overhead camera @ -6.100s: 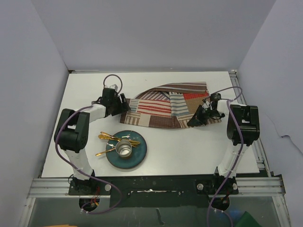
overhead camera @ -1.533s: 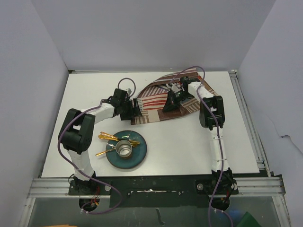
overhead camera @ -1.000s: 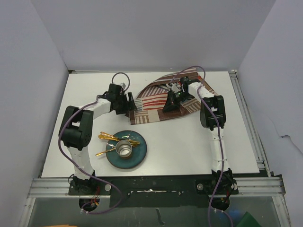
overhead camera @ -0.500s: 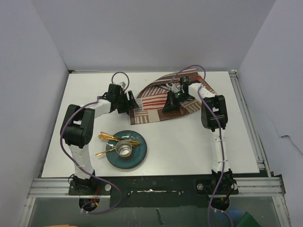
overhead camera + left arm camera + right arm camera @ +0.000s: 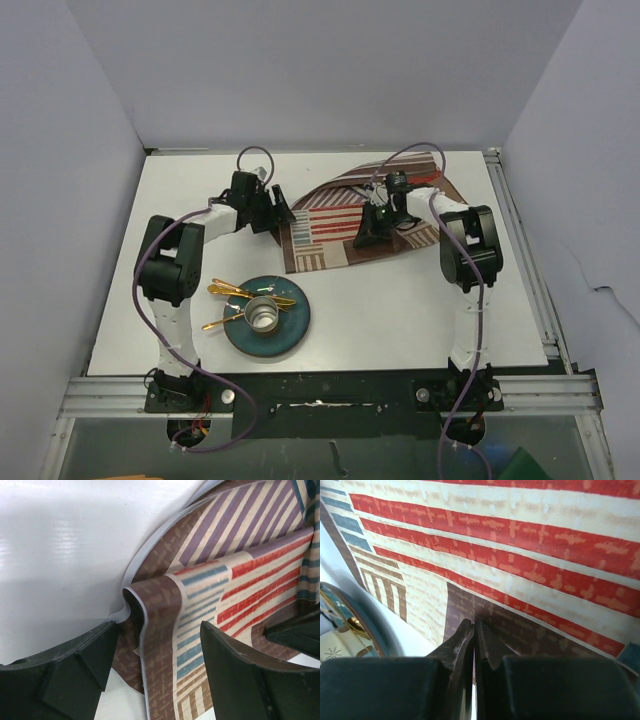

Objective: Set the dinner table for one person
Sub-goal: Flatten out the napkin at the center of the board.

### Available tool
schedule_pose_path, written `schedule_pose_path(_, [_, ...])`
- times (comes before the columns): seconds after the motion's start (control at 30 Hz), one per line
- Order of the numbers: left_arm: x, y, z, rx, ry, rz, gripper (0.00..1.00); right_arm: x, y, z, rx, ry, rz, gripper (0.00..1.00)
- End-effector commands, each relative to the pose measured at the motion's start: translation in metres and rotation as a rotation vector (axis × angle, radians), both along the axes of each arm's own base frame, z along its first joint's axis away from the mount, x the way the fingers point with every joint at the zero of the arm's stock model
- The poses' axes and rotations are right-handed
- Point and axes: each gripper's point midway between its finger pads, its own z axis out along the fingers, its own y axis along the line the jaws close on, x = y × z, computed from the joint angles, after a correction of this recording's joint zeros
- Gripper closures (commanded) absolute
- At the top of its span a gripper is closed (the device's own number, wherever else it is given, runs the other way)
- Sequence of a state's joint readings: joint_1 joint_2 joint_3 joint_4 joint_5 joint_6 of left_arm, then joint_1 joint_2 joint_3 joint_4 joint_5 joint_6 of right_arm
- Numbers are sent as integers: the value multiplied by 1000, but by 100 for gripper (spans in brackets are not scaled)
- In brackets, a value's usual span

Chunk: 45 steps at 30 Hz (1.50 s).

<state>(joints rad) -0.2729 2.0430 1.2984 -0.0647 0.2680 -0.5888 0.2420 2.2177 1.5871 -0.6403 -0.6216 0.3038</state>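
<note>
Toward the far centre of the white dinner table (image 5: 400,310), the striped patchwork placemat (image 5: 330,225) lies rumpled and partly folded over itself, with its far right portion raised off the surface. Judged step: spreading the placemat flat, which has to be done before anything is laid on it. The left gripper (image 5: 278,212) stands wide at the placemat's left edge and grips nothing. The right gripper (image 5: 366,236) is closed tight with its tips down on the cloth near the middle. A teal plate (image 5: 292,327) sits well apart toward the near left, carrying a metal cup (image 5: 263,315) and gold cutlery (image 5: 235,291), so the setting proper has not begun. The next move, in my judgement, calls for the left jaws to close on the curled edge and draw it outward to the left while the right tips pin or pull the other way. The overhead view alone shows the whole fold and how the items are laid out. Only the left wrist view shows the edge rolled into a tight curl lying between the open fingers (image 5: 240,680). The right wrist view shows the closed tips meeting on a brown patch, but I cannot tell whether any cloth is pinched between them.
</note>
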Motion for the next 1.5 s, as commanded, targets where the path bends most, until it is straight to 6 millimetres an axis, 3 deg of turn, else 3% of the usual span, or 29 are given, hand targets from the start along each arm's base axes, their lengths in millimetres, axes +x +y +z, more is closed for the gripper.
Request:
schedule_pose_path(0.0, [-16,37,-67,183,145,68,31,-63,-77,-58,-417,194,-52,100])
schedule_pose_path(0.33, [-13,44,-49,218,114,74,31,-122,-109,-46,-499,265,-132,100])
schedule_pose_path(0.6, [-17,44,-34,218,94,63,30,-176,-153,-60,-713,378,-190,100])
schedule_pose_path(0.73, [-20,47,-28,224,82,62,30,-201,-181,-53,-851,431,-244,100])
schedule_pose_path(1.03, [-14,46,-8,218,35,65,30,-213,-189,-22,-907,410,-314,99])
schedule_pose_path(1.1, [-2,45,3,216,7,65,30,-211,-181,-19,-860,377,-297,99])
schedule_pose_path(1.27, [28,24,26,169,-53,37,30,-196,-128,-24,-694,307,-130,100])
schedule_pose_path(1.47, [41,9,50,169,-92,11,30,-194,-71,-44,-604,290,60,100])
